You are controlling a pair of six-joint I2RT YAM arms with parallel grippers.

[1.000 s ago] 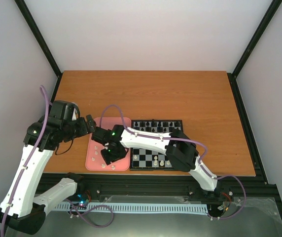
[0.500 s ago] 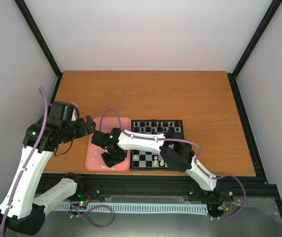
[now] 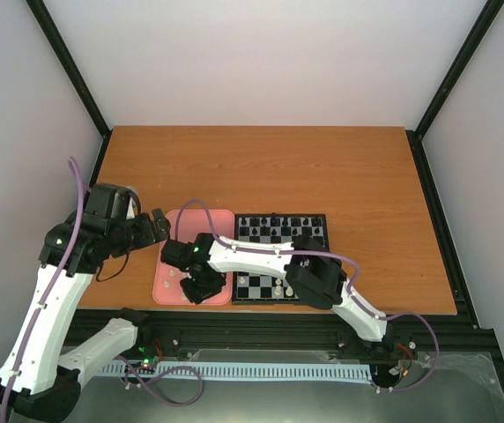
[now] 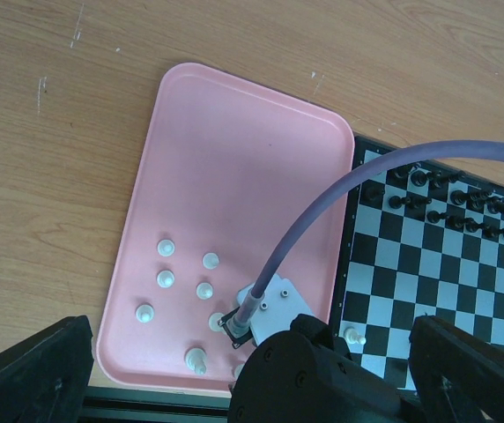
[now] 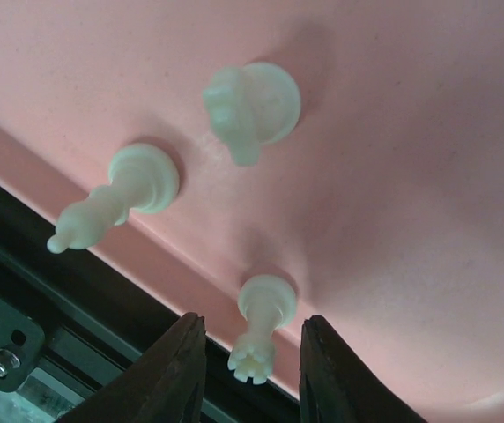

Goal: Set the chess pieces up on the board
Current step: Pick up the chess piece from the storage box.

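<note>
Several cream-white chess pieces (image 4: 166,278) stand on a pink tray (image 4: 234,159) left of the board (image 4: 446,273). Black pieces (image 4: 446,211) line the board's far rows, and white pieces (image 3: 278,289) stand near its front edge. My right gripper (image 5: 254,374) is low over the tray's near edge (image 3: 201,289). Its jaws straddle a crowned white piece (image 5: 259,335), with a gap showing on each side. My left gripper (image 4: 248,330) hovers wide open above the tray (image 3: 157,225), holding nothing.
Two more white pieces (image 5: 115,198) (image 5: 250,106) sit close to the one between my right jaws. The tray's raised rim (image 5: 190,264) and the black table-edge rail lie just beyond it. My right arm (image 3: 252,254) stretches across the board's left side.
My right gripper has moved toward the tray's near edge, lower and a little left, and its jaws have narrowed. The left arm has hardly moved.
</note>
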